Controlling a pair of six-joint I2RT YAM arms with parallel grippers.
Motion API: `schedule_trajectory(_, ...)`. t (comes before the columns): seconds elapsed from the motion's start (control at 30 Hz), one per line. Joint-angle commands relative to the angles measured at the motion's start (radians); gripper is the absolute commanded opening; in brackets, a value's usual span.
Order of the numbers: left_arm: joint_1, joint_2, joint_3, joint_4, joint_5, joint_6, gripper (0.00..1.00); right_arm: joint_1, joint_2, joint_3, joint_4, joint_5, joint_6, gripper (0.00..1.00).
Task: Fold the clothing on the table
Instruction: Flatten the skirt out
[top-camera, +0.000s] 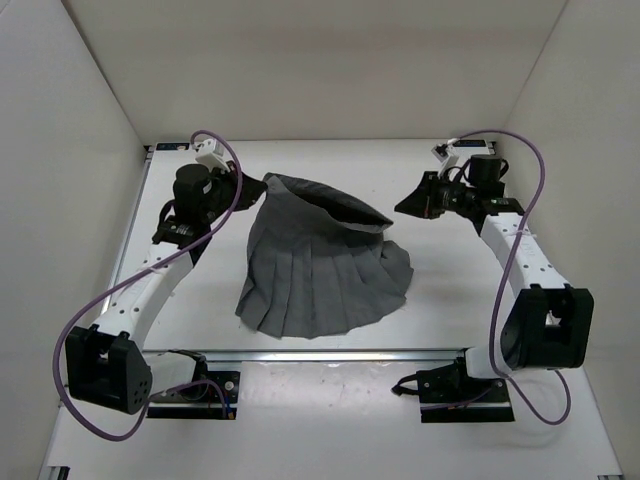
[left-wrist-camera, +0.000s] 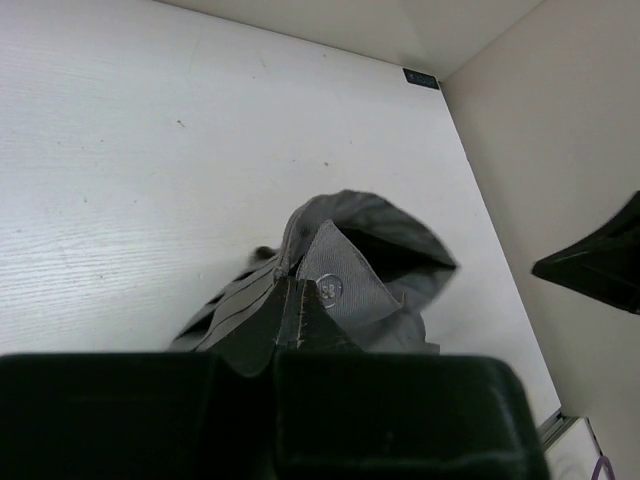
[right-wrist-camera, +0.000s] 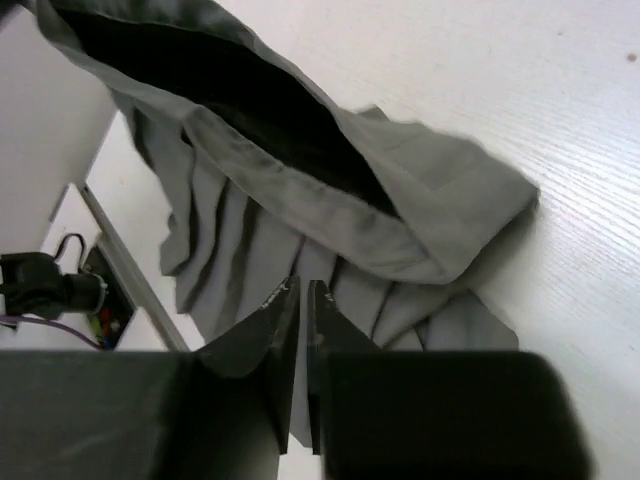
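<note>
One dark grey pleated skirt (top-camera: 320, 275), the item under work, lies mid-table (top-camera: 450, 290) between the two arms. Its hem (top-camera: 320, 328) is fanned flat toward the near edge, and its waistband (right-wrist-camera: 300, 195) is lifted off the surface and gaping open.

Two grippers, condition as follows:
- Left gripper (left-wrist-camera: 290, 305): clenched on the waistband just beside its button (left-wrist-camera: 328, 290). This corner is held clear of the table, with cloth draping down from it.
- Right gripper (right-wrist-camera: 303, 295): jaws pressed together with nothing seen between them. The tips sit above the pleats (right-wrist-camera: 230, 250), just short of the waistband's free end. From above it stands just apart from the cloth.

Step in hand, as judged: securing the second waistband corner, so both arms can stretch the band and lay the skirt flat for a fold.

Handling notes:
- The right jaws must part before going in.
- Take the doubled band edge rather than a single thin layer, since soft fabric slips.
- Match the left gripper's height, then draw apart gently. A hard pull could tug the cloth out of the left pinch or drag the hem into a bunch.
</note>
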Motion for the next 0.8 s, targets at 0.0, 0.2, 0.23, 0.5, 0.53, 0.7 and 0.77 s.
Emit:
schedule_trajectory(0.0, -0.011, -0.037, 0.019, 0.019, 0.018, -0.008, 0.00, 0.008, 0.028, -0.100, 0.210, -0.018, 0.036, 0.07)
schedule_trajectory(0.2, -0.003, -0.015, -0.007, 0.039, 0.039, -0.005, 0.00, 0.058, 0.153, -0.096, 0.302, 0.138, 0.006, 0.61)
schedule_trajectory(0.23, -0.006, -0.010, -0.004, 0.033, 0.036, -0.002, 0.00, 0.082, 0.166, -0.094, 0.311, 0.148, -0.031, 0.64)
schedule_trajectory(0.5, 0.008, 0.012, 0.013, 0.029, 0.045, -0.006, 0.00, 0.155, 0.285, -0.037, 0.174, 0.552, -0.229, 0.60)
schedule_trajectory(0.53, 0.003, 0.010, 0.018, 0.033, 0.044, -0.005, 0.00, 0.167, 0.302, -0.045, 0.164, 0.661, -0.235, 0.60)
schedule_trajectory(0.7, -0.008, 0.013, 0.008, 0.072, 0.050, -0.020, 0.00, 0.195, 0.400, 0.015, 0.134, 0.860, -0.243, 0.59)
schedule_trajectory(0.77, -0.008, 0.022, 0.007, 0.069, 0.052, -0.020, 0.00, 0.216, 0.440, 0.041, 0.115, 0.895, -0.261, 0.60)
